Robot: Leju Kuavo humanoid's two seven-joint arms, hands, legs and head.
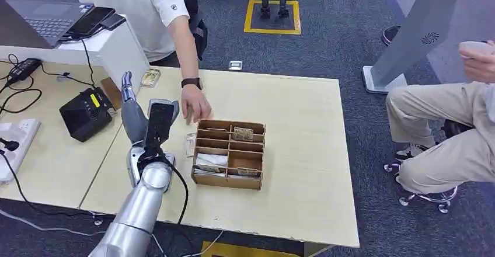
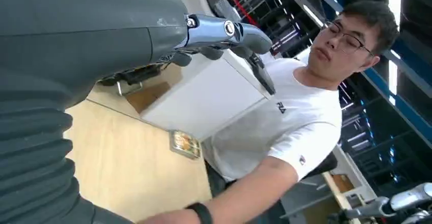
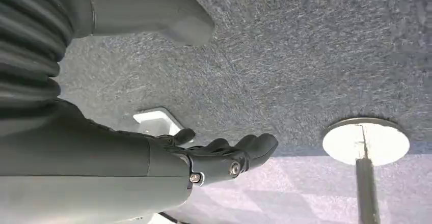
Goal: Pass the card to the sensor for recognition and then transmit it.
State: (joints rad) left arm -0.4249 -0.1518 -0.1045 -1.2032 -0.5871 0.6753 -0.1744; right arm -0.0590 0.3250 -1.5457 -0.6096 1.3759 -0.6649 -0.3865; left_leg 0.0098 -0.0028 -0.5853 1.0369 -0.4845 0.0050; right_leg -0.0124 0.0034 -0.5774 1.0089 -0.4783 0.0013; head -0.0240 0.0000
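My left hand (image 1: 133, 114) is raised over the left part of the wooden table (image 1: 303, 169), fingers stretched out and holding nothing; its fingers (image 2: 229, 30) reach toward the white stand. The black sensor box (image 1: 86, 114) sits just left of the hand. One card (image 1: 150, 77) (image 2: 184, 143) lies at the table's far edge beside the stand. A second card (image 1: 190, 145) lies against the left side of the wooden divider box (image 1: 229, 153), which holds more cards. A person's hand (image 1: 195, 104) rests on the table behind that box. My right hand (image 3: 219, 158) hangs over grey carpet, fingers loosely apart and empty.
A laptop (image 1: 44, 17) and phones lie on the white stand (image 1: 119, 49). A power strip (image 1: 14, 146) and cables lie on the left table. The person in a white shirt (image 2: 300, 122) sits behind the table. Another person (image 1: 449, 128) sits at the right by a grey pillar base (image 1: 382, 79).
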